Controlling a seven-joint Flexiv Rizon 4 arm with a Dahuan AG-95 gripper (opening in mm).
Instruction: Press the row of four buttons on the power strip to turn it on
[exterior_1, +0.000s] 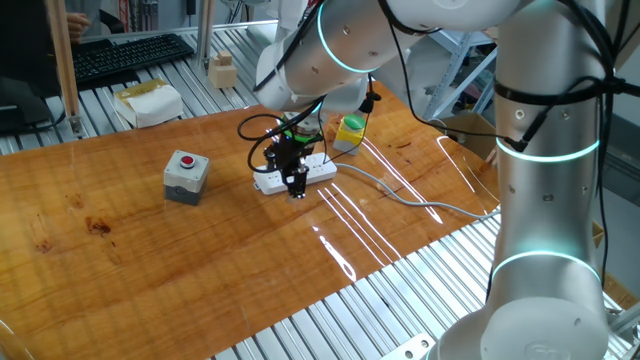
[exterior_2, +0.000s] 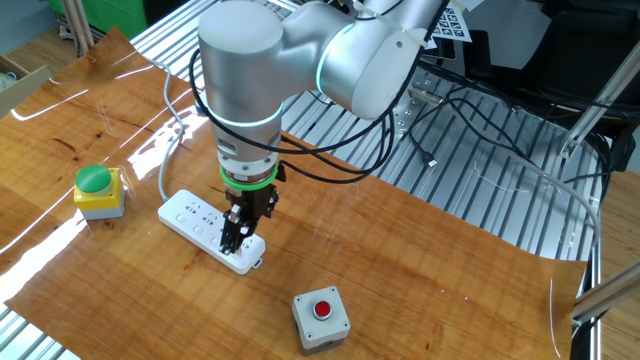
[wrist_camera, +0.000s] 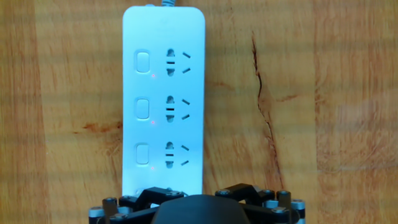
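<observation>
The power strip (wrist_camera: 165, 93) is a long white bar lying on the wooden board, also seen from the sides (exterior_1: 325, 170) (exterior_2: 190, 212). In the hand view three of its buttons show in a column along the left side: top (wrist_camera: 143, 62), middle (wrist_camera: 143, 109) and lower (wrist_camera: 142, 154), each with a tiny red dot beside it. The gripper's dark body covers the strip's near end. My gripper (exterior_2: 232, 240) (exterior_1: 296, 188) points straight down at that end, its tip at or just above the surface. No view shows a gap or contact between the fingertips.
A grey box with a red round button (exterior_1: 186, 170) (exterior_2: 321, 318) sits beyond the strip's near end. A yellow box with a green button (exterior_1: 350, 130) (exterior_2: 97, 190) stands by the cable end. The grey cable (exterior_1: 400, 192) trails across the board. Metal slats surround the board.
</observation>
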